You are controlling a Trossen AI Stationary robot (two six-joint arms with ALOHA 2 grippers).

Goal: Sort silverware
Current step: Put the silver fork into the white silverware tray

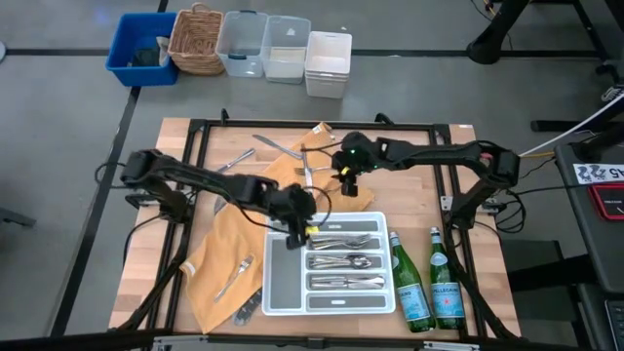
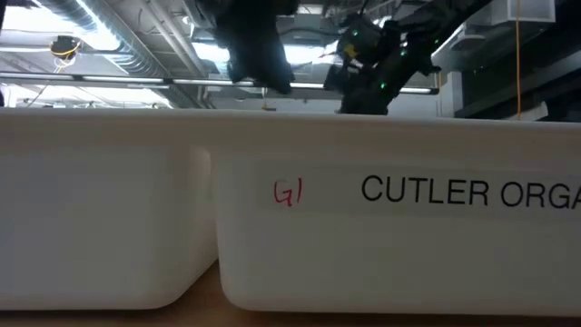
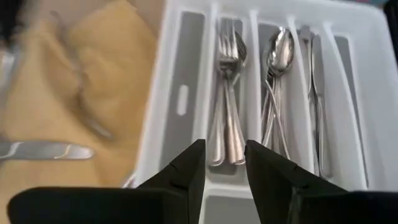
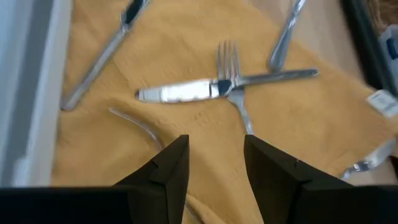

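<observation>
Mid-sort, just past a drop-off. Left gripper (image 3: 224, 163) over the white tray (image 1: 271, 292), jaws parted a little, holding nothing; forks (image 3: 227, 99) lying straight ahead in their slot, spoons (image 3: 277, 93) and knives (image 3: 316, 99) one and two slots over. Right gripper (image 4: 214, 163) partly open, empty, hovering above the yellow cloth (image 4: 186, 130). Just beyond its fingertips: a table knife crossed over a fork, touching. Probably next: drop onto the fork, pinch the slim handle. All polished metal, thin, flat, likely slippery; cloth soft, may bunch.
</observation>
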